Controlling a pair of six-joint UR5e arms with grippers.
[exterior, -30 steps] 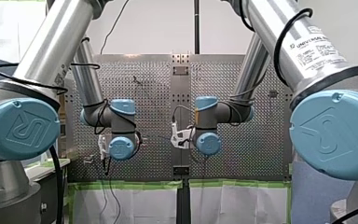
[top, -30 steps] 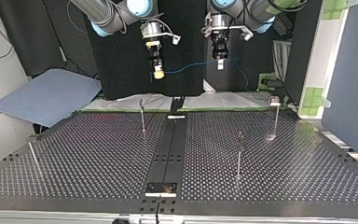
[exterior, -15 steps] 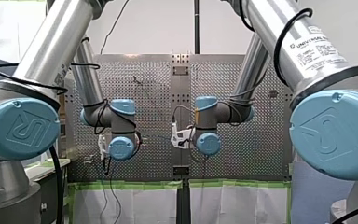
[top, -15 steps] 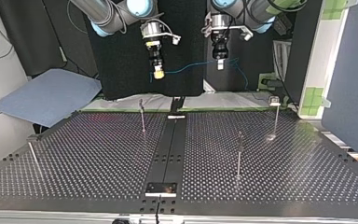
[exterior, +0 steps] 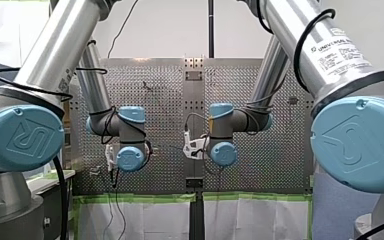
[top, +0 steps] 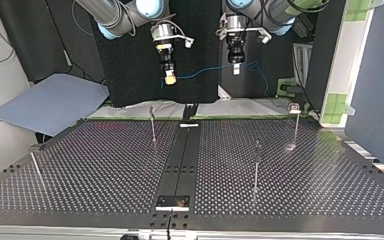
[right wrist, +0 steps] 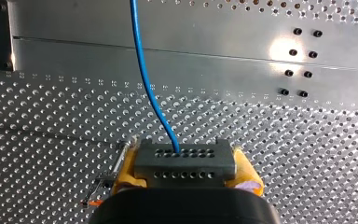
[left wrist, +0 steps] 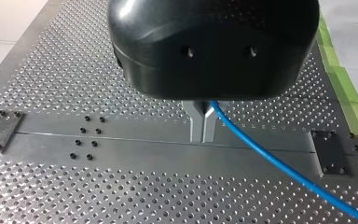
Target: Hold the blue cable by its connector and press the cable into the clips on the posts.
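Perforated metal table (top: 105, 170) and its thin clip posts (top: 153, 127) sit lower and nearer. My right gripper (top: 170, 79) clamps the grey block connector (right wrist: 184, 163); my left gripper (top: 236, 70) pinches the thin blue cable (top: 205, 71), strung left-right between them.
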